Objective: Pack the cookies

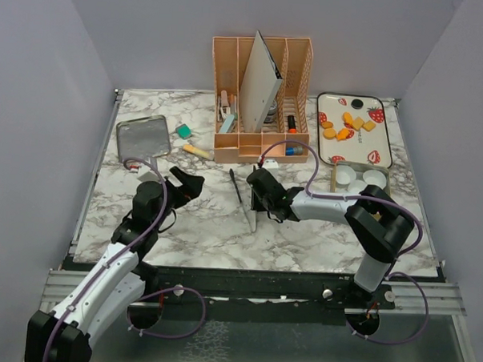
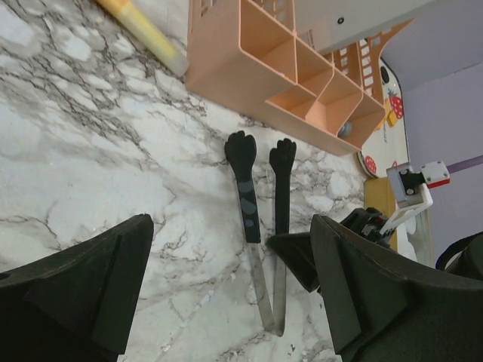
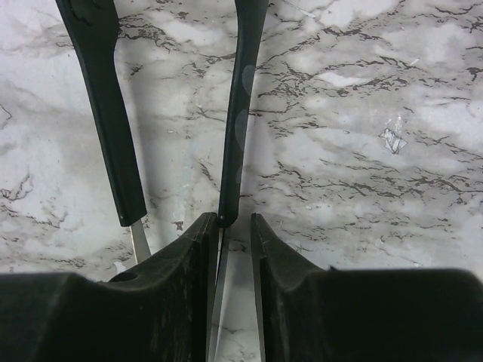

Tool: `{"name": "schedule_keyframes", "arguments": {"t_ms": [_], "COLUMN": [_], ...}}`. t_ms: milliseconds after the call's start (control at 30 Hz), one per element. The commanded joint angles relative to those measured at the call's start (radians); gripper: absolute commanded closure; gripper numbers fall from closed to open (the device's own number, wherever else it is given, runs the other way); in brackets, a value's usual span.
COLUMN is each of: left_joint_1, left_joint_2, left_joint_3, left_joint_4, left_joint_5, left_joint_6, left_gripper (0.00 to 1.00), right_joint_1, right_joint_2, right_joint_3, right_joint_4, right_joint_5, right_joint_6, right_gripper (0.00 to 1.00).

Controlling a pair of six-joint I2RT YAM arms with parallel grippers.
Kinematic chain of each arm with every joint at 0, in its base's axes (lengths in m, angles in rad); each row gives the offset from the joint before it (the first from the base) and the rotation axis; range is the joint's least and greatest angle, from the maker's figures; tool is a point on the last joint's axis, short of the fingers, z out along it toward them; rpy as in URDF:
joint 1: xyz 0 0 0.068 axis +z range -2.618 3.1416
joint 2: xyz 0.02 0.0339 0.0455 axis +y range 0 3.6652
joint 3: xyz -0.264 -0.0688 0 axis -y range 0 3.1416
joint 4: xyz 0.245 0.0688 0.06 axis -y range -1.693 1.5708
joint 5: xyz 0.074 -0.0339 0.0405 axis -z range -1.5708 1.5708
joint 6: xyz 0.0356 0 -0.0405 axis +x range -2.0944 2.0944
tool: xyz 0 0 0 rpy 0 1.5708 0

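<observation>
Several orange-yellow cookies lie on a strawberry-print tray at the back right. Black-tipped steel tongs lie on the marble in the middle, also seen in the left wrist view and the right wrist view. My right gripper is low at the tongs. Its jaws stand narrowly open around one arm of the tongs, which rests against one finger. My left gripper is wide open and empty, left of the tongs.
A peach desk organizer with a grey board stands at the back centre. Two white paper cups sit in a box in front of the tray. A metal mesh tin, a green eraser and a yellow marker lie back left.
</observation>
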Motion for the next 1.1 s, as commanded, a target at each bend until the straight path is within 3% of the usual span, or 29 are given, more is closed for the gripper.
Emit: {"name": "schedule_keyframes", "arguments": {"t_ms": [0,233,533,733,1067], "left_joint_1": [-0.002,-0.019,-0.122,-0.170,-0.222], "left_joint_2": [0.065,0.188,0.378,0.460,0.564], "left_joint_3": [-0.023,-0.045,0.009,0.023,0.077], "left_joint_4": [0.066,0.158,0.289,0.407,0.517], "left_joint_5": [0.097,0.174,0.197,0.169,0.107], "left_joint_6": [-0.068,-0.125,-0.164,-0.247,-0.265], "left_gripper": [0.08,0.08,0.08,0.14,0.23], "right_joint_1": [0.003,0.004,0.003,0.004,0.004], "right_joint_2": [0.027,-0.035,-0.144,-0.205,-0.267], "right_joint_3": [-0.014,-0.024,-0.028,-0.029,-0.030], "right_joint_4": [0.029,0.030,-0.005,-0.029,-0.049], "right_joint_5": [-0.016,-0.029,-0.040,-0.048,-0.091], "right_joint_6": [-0.013,-0.020,-0.036,-0.055,-0.068], "right_gripper": [0.75,0.99,1.00,1.00,1.00]}}
